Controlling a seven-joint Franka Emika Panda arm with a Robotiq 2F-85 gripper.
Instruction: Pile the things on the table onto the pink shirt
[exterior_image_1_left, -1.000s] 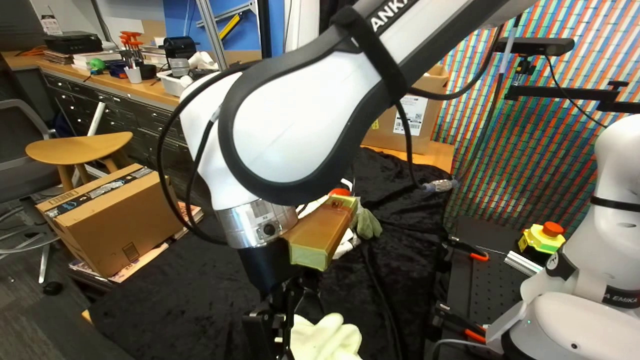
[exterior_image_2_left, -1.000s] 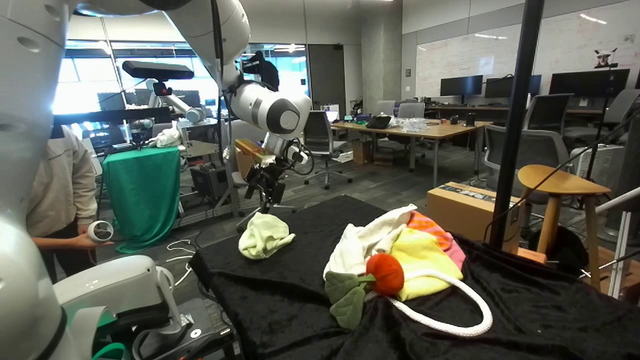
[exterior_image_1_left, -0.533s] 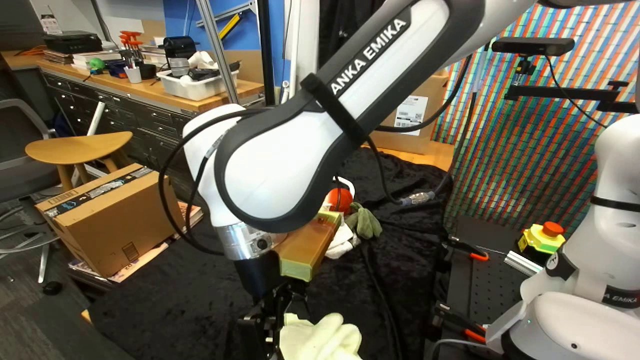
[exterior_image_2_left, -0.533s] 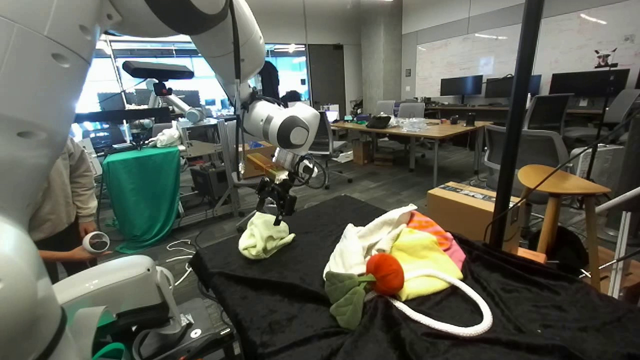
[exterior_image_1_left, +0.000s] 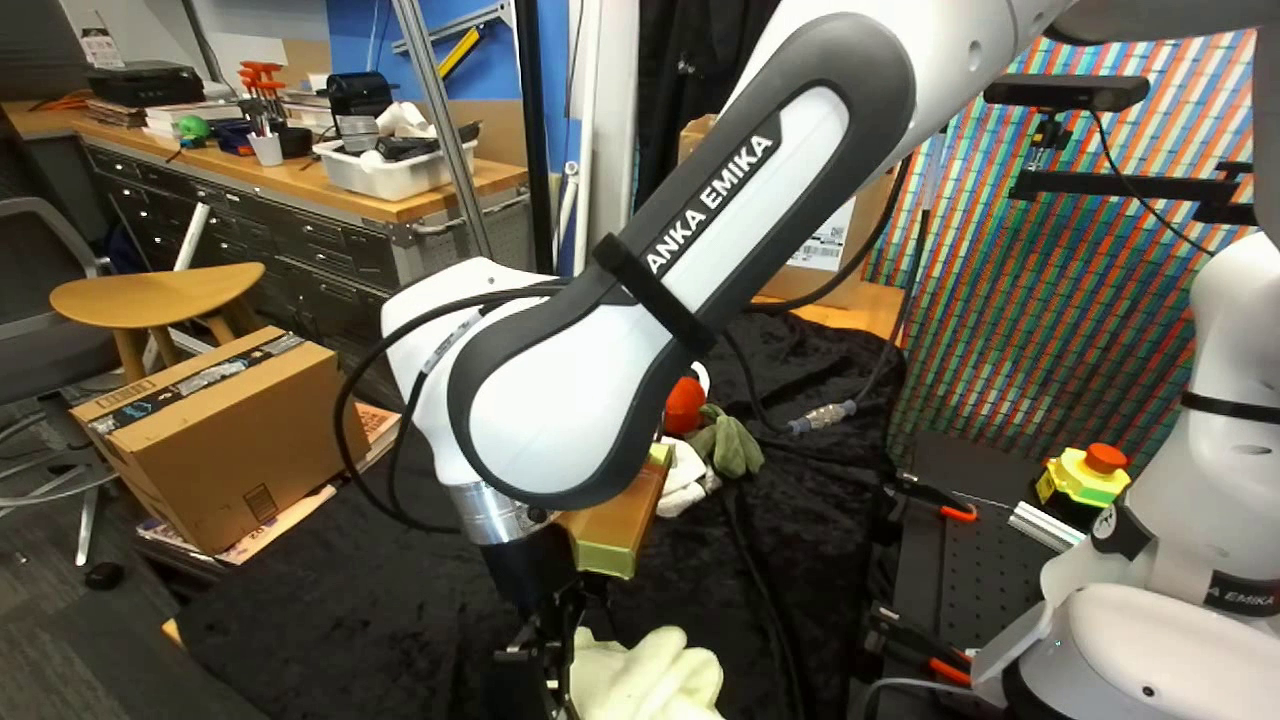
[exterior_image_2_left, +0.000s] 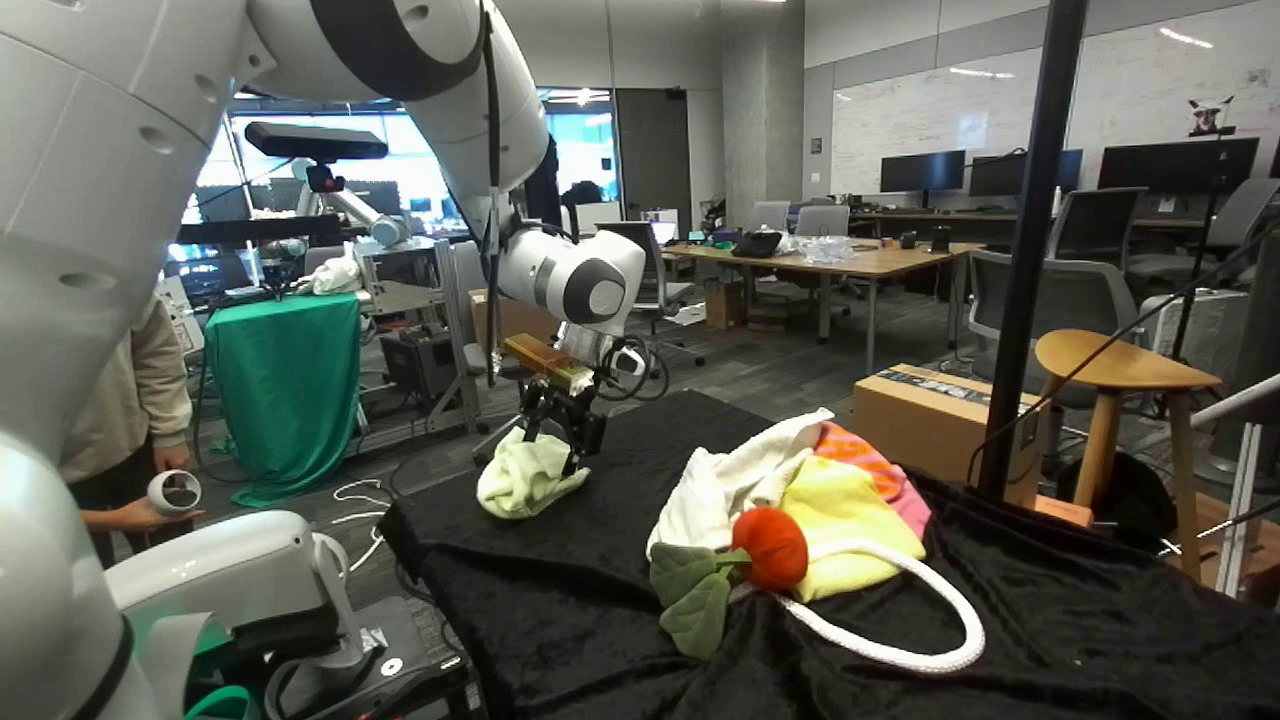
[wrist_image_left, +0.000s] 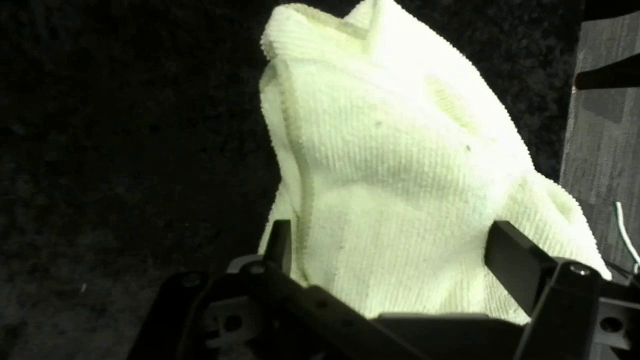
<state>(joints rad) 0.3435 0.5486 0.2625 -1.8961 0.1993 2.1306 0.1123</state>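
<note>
A crumpled pale green cloth (exterior_image_2_left: 520, 485) lies near a corner of the black-covered table. It also shows in the wrist view (wrist_image_left: 390, 125) and in an exterior view (exterior_image_1_left: 650, 675). My gripper (exterior_image_2_left: 552, 450) is low over it, fingers pointing down. In the wrist view the gripper (wrist_image_left: 390, 240) is open, with cloth spanning the gap between its fingers. Apart from it lies a pile: a pink cloth (exterior_image_2_left: 910, 508) with an orange-striped part (exterior_image_2_left: 855, 452), partly covered by a yellow cloth (exterior_image_2_left: 850, 500) and a white cloth (exterior_image_2_left: 715, 490). A red plush ball (exterior_image_2_left: 770, 548) with green leaves (exterior_image_2_left: 695, 610) lies at the pile's front.
A white rope (exterior_image_2_left: 945, 645) loops from the pile across the black table cover (exterior_image_2_left: 580, 610). A black pole (exterior_image_2_left: 1025, 250) stands beyond the pile. A cardboard box (exterior_image_1_left: 215, 440) stands beside the table. A red-topped emergency stop (exterior_image_1_left: 1100, 460) sits near a second arm's base.
The arm has lowered, bringing my gripper down so its open fingers sit around part of the pale green cloth. The cloth and the pile have not visibly moved.
</note>
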